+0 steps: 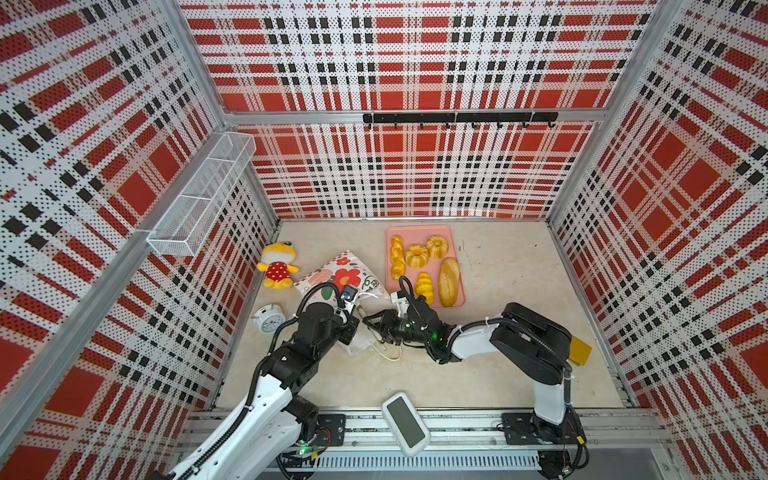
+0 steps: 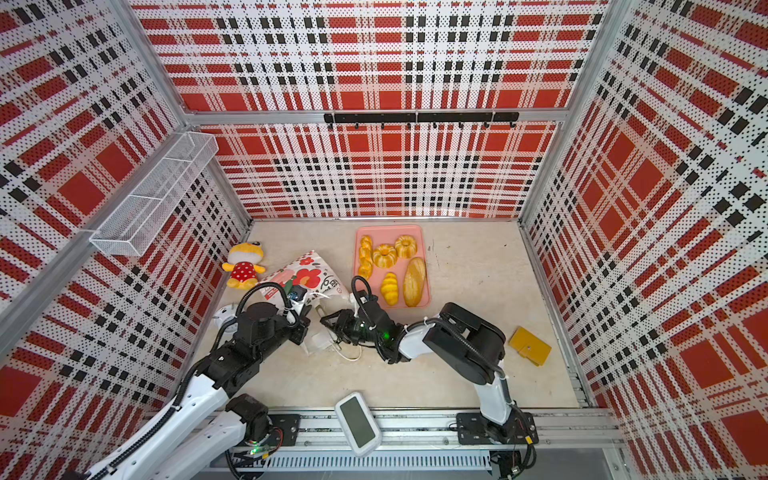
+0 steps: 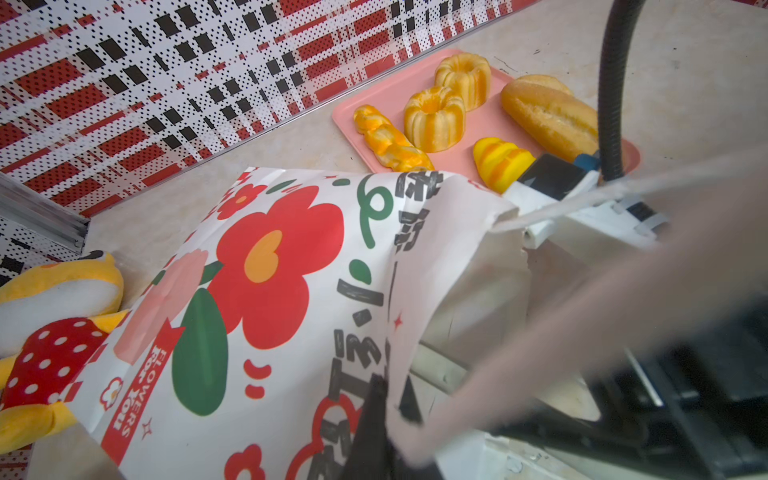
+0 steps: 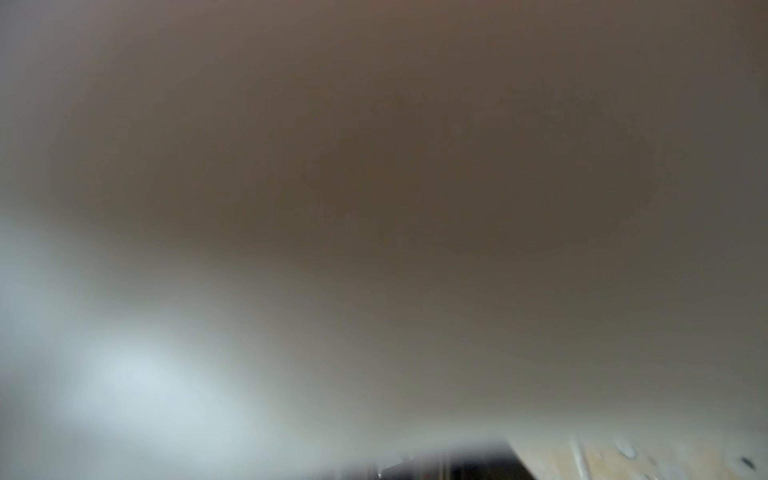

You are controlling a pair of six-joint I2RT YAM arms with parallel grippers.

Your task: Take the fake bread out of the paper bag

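My left gripper [image 3: 390,401] is pressed together on the rim of the bag [image 1: 345,276]. It pinches the paper at the mouth and lifts that edge, so the opening gapes toward the arms. The bag lies on its side on the tabletop [image 1: 498,353], red flower face up, just beside the pink tray [image 1: 419,232].

My right gripper [image 1: 369,324] sits at the mouth, pointing in from the right. Its wrist camera shows only blurred paper close to the lens, and in both top views the tips are too small to read. I cannot tell whether the jaws are spread or closed on anything.

Five pieces of bread [image 1: 416,255] lie on the tray: a twisted stick, two ring cakes, a croissant roll and a long loaf. Whatever is left inside the bag is hidden from every view.

I judge the step in hand to be the reach into the bag for another piece. The next move calls for a firm left pinch so the mouth does not collapse. The right gripper should go deeper along the bag's lower wall without snagging the paper or the cord handle lying by the opening.
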